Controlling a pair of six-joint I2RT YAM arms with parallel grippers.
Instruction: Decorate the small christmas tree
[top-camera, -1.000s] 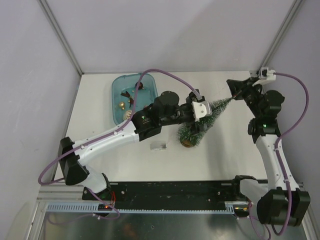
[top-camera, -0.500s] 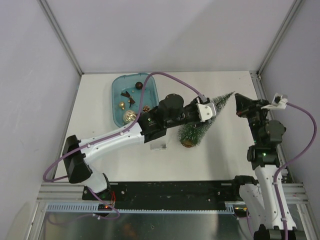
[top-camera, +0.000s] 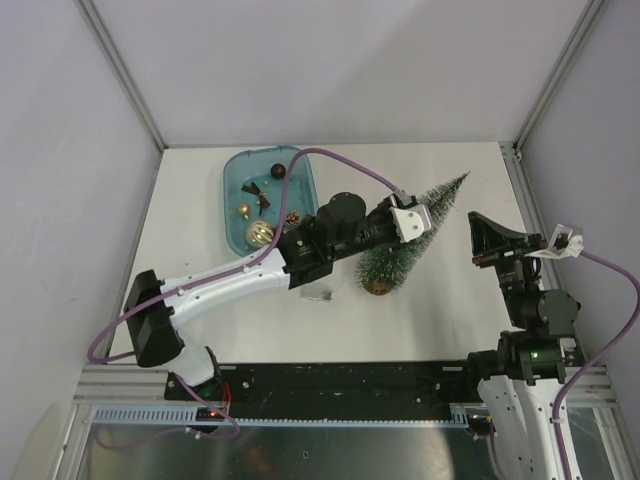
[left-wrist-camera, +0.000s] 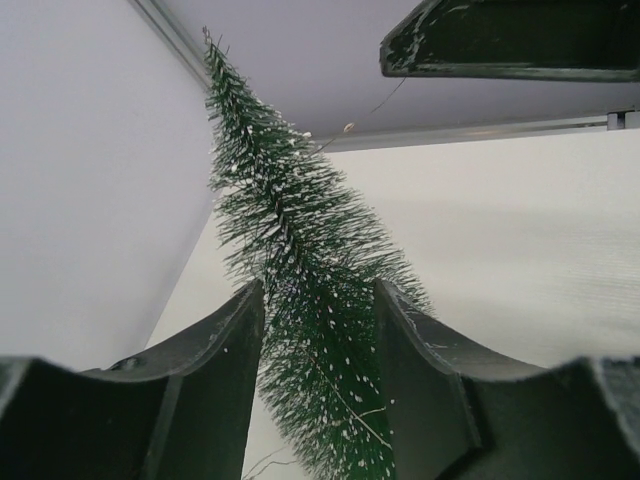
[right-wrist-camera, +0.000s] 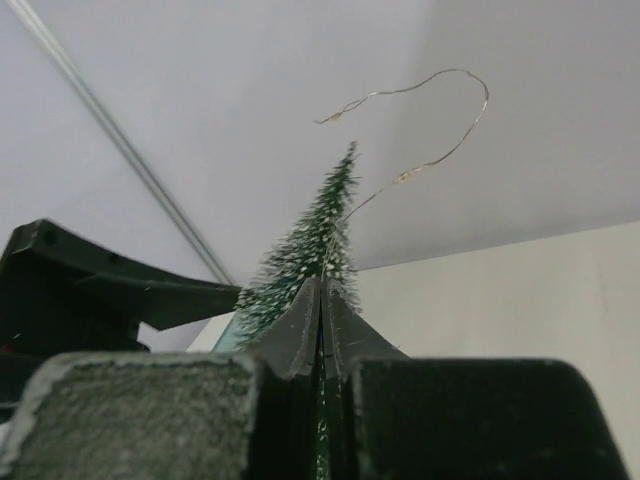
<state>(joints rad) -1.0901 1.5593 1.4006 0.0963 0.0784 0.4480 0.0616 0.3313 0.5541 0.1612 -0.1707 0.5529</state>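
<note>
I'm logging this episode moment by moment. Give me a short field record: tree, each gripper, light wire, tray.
tree: the small christmas tree, tilted, brown base nearest the arms, tip pointing far-right
left gripper: closed around the tree's middle, one finger on each side
right gripper: fingers pressed together, apart from the tree, to its right
wire: thin light wire curling above the treetop; whether the right gripper pinches it is unclear
tray: blue tray left of the tree, holding gold balls and dark ornaments
</note>
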